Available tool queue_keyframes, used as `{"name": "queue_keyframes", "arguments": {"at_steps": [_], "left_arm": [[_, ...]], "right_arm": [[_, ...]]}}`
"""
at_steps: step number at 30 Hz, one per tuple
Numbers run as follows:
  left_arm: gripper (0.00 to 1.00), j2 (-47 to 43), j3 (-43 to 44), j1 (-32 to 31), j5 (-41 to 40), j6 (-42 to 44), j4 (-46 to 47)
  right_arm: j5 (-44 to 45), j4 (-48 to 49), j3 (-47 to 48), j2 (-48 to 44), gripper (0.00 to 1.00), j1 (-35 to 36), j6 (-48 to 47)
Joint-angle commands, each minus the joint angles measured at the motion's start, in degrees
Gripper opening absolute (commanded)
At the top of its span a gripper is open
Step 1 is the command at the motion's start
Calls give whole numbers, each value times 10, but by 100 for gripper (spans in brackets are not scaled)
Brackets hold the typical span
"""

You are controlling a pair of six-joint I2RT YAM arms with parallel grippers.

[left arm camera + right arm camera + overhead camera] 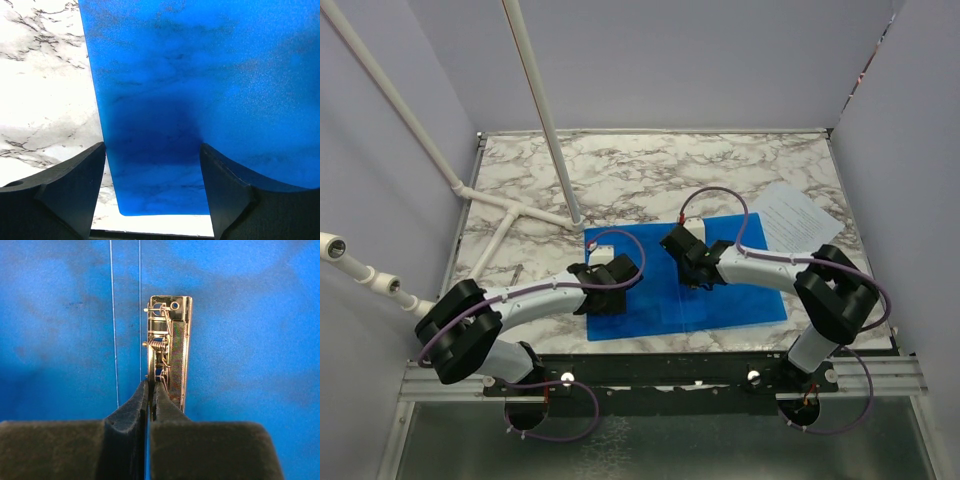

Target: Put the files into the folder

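Note:
The blue folder [720, 290] lies open and flat on the marble table [650, 165]. The files [798, 214], white printed sheets, lie at the back right, partly under the folder's edge. My left gripper [623, 268] hovers open over the folder's left cover [200, 75], jaws wide apart [152, 165], nothing between them. My right gripper [678, 243] is over the folder's middle, shut [150, 390] on the raised lever of the metal clip [170, 340], which stands up from the blue inside [250, 340].
White pipes [510, 215] lie on the table's left side and a white pole [545, 110] slants up from the back. Grey walls close in three sides. A black rail [660, 370] runs along the near edge. Bare marble [40, 75] lies left of the folder.

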Motion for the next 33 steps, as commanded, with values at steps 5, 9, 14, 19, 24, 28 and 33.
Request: {"name": "queue_keyframes", "arguments": {"at_steps": [5, 9, 14, 19, 24, 28, 33], "left_arm": [[77, 4, 53, -3, 10, 25, 5], [80, -14, 83, -4, -8, 36, -25], [82, -19, 113, -3, -10, 50, -48], [84, -31, 123, -3, -20, 58, -71], [87, -62, 140, -3, -39, 60, -110], [89, -86, 163, -3, -64, 63, -154], [89, -112, 176, -4, -65, 69, -179]], "right_arm": [[-43, -23, -39, -30, 0, 46, 46], [-38, -25, -49, -29, 0, 47, 50], [-41, -20, -53, -30, 0, 48, 42], [-42, -14, -54, -38, 0, 48, 22], [-48, -12, -53, -49, 0, 49, -3], [-63, 0, -60, -62, 0, 49, -20], [-81, 17, -65, -72, 0, 51, -37]]}}
